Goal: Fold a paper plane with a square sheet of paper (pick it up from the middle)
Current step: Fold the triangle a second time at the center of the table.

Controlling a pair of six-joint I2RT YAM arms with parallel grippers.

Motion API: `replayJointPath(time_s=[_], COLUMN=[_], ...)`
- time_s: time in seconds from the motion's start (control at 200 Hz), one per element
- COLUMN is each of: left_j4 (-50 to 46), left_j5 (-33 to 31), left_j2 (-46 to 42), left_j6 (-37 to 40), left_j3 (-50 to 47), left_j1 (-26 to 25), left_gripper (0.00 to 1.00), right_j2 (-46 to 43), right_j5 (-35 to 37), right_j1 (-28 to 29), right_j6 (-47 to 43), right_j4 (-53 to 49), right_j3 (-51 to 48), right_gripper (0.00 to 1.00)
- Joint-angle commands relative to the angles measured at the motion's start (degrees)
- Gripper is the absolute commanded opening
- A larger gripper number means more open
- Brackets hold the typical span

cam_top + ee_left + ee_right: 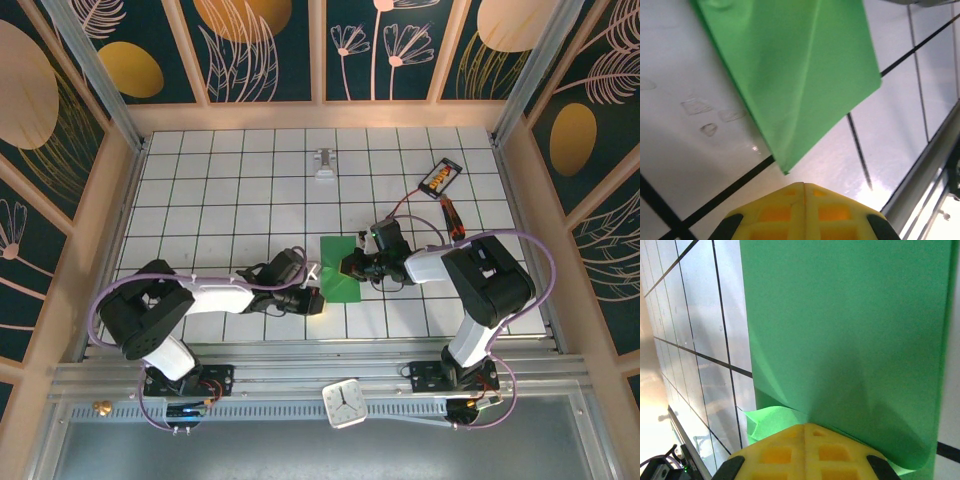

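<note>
The square sheet of paper [338,270] is bright green and lies folded over at the table's middle. My right gripper [352,266] is at its right edge. In the right wrist view the yellow fingertips [805,426] are closed together on the sheet's near edge [850,340]; creases fan out from them and a lower flap [765,422] curls up on the left. My left gripper [314,300] is shut and empty, with its tips [804,184] just short of the sheet's pointed corner [785,170]. A paper plane is out of view.
A red-handled screwdriver [453,218] and an orange-and-black device [441,177] lie at the back right. A small white clip [325,163] sits at the back centre. A clock [345,403] rests on the front rail. A metal rail [920,175] runs along the near table edge.
</note>
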Motion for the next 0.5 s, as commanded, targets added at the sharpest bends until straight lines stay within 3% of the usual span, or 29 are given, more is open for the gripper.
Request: replayJointPath(time_s=[0.0, 0.245, 0.495], left_j4=[4.45, 5.73, 4.77], left_j5=[2.42, -0.68, 1.74], left_j2=[-1.12, 3.6, 8.67], left_j6=[-2.95, -2.86, -0.66], left_j3=[2.48, 5.58, 5.68], left_j1=[0.16, 2.46, 2.85], left_gripper=[0.0, 0.0, 0.0], right_j2=[2.08, 2.07, 2.09], right_j5=[4.0, 3.71, 3.75], right_j1=[-0.97, -0.91, -0.9], right_j6=[-1.91, -1.96, -1.92], right_j4=[-5.24, -5.06, -4.97], right_j3=[-1.35, -1.29, -1.21], right_gripper=[0.0, 0.0, 0.0])
